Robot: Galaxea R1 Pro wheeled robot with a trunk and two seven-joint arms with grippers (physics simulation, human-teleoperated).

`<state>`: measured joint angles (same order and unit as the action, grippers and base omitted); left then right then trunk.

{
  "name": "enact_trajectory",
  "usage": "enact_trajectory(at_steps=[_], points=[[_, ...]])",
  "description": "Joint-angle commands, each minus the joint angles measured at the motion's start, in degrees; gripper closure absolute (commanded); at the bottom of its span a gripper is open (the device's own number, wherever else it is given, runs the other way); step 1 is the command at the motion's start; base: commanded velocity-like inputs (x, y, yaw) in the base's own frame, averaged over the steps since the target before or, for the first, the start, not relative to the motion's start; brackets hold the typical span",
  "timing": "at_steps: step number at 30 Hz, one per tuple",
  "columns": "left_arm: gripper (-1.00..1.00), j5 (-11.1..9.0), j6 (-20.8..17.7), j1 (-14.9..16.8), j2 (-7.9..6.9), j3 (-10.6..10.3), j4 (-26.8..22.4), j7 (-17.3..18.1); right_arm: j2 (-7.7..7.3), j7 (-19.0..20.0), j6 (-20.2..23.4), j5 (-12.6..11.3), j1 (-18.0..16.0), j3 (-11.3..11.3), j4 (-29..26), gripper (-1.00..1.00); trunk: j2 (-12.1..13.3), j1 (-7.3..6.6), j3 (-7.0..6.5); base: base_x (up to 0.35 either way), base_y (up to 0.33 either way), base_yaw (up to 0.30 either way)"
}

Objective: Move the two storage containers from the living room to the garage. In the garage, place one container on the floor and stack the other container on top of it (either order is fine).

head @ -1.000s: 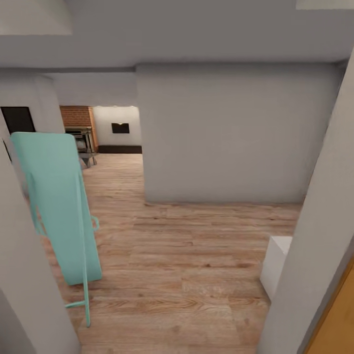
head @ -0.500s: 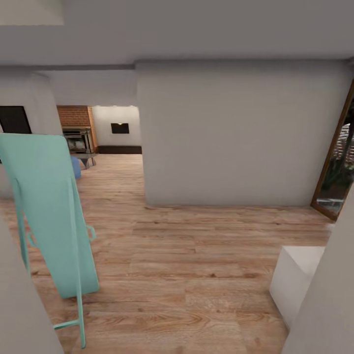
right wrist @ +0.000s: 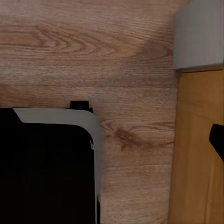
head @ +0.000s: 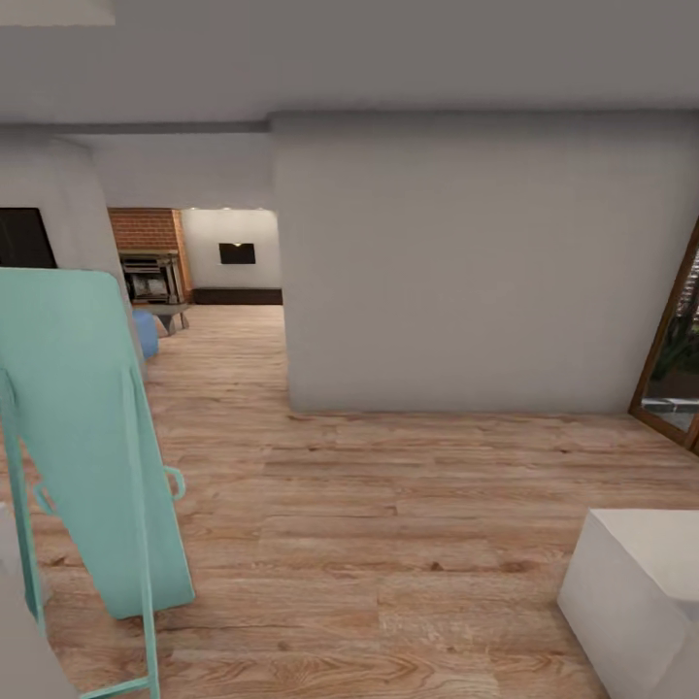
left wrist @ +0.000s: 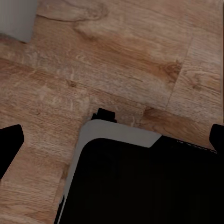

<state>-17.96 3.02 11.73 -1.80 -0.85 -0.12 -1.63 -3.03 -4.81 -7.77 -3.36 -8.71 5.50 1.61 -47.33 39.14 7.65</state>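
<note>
The two red-orange storage containers are out of view, as are the garage and its concrete floor. Far ahead on the left, through an opening, I see the living room's red brick chimney (head: pixel 146 229) and dark fireplace (head: pixel 149 277). Light wood planks (head: pixel 388 505) cover the ground here. In the left wrist view my left gripper (left wrist: pixel 112 140) is open, with a dark fingertip at each side edge, above my black base (left wrist: pixel 140 186). In the right wrist view my right gripper (right wrist: pixel 112 140) has one fingertip (right wrist: pixel 217 140) far out at the edge and holds nothing.
A teal folded board on a frame (head: pixel 87 437) leans at the near left. A white block (head: pixel 636 592) sits at the lower right. A grey wall (head: pixel 466 262) stands ahead, with a wood-framed glass door (head: pixel 680 359) to its right. A blue object (head: pixel 146 332) lies near the fireplace.
The whole view has shifted: the camera has moved forward through a doorway. The near walls at both sides have slid out of view, and the glass door and more of the white block now show.
</note>
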Motion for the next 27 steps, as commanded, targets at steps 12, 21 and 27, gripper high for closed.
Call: enact_trajectory(at_steps=[12,21,27], points=[[-1.0,-0.23,-0.55,0.04,-0.01,-0.11,-0.04,-0.12,0.04,-0.11,-0.27,-0.42,-0.08,0.48,0.17,-1.0,-0.05,0.04,0.08,0.324,0.005,0.0],[-1.0,-0.23,-0.56,0.04,-0.04,-0.11,-0.05,-0.12,0.04,-0.11,-0.33,-0.38,-0.08,0.48,0.15,-1.0,-0.05,0.04,0.08,0.324,0.0,0.0],[-1.0,-0.23,-0.56,0.04,-0.05,-0.11,-0.05,-0.12,0.04,-0.11,-0.24,-0.42,-0.08,0.48,0.18,-1.0,-0.05,0.04,0.08,0.324,0.0,0.0]])
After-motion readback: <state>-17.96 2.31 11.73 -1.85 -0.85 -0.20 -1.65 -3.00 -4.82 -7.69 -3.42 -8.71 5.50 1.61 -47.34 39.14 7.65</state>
